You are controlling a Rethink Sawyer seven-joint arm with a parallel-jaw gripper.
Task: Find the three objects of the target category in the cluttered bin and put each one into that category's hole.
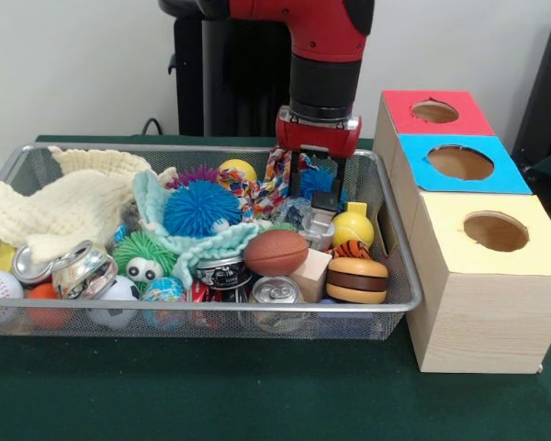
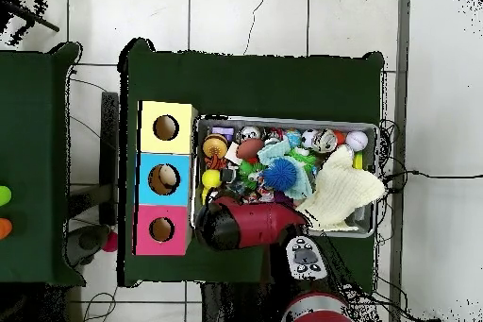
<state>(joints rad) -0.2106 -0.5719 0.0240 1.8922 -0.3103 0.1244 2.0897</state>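
A: Nearest us, at the front of the wire bin (image 1: 399,303), we have a soda can (image 1: 276,292) lying end-on, a wooden block (image 1: 310,273) and a toy burger (image 1: 356,279), with a small brown football (image 1: 275,252) just behind.

B: And our gripper (image 1: 325,198) is down in the back right part of the bin, beside the yellow squeeze toy (image 1: 353,225) and the rope toy (image 1: 274,180). Its fingers are wide apart, but we cannot tell whether they are closed on anything; the clutter hides the tips.

A: The target category isn't given, so we can't name the three objects yet. The holes sit in the box (image 1: 482,303) to the right on the bench (image 1: 257,395): red (image 1: 435,111), blue (image 1: 460,162), yellow (image 1: 496,231).

B: From overhead, something pale lies in the blue hole (image 2: 167,179).

A: We judge we should lift straight up before swinging across, so we clear the bin's rim and drag no cloth (image 1: 64,207) along.
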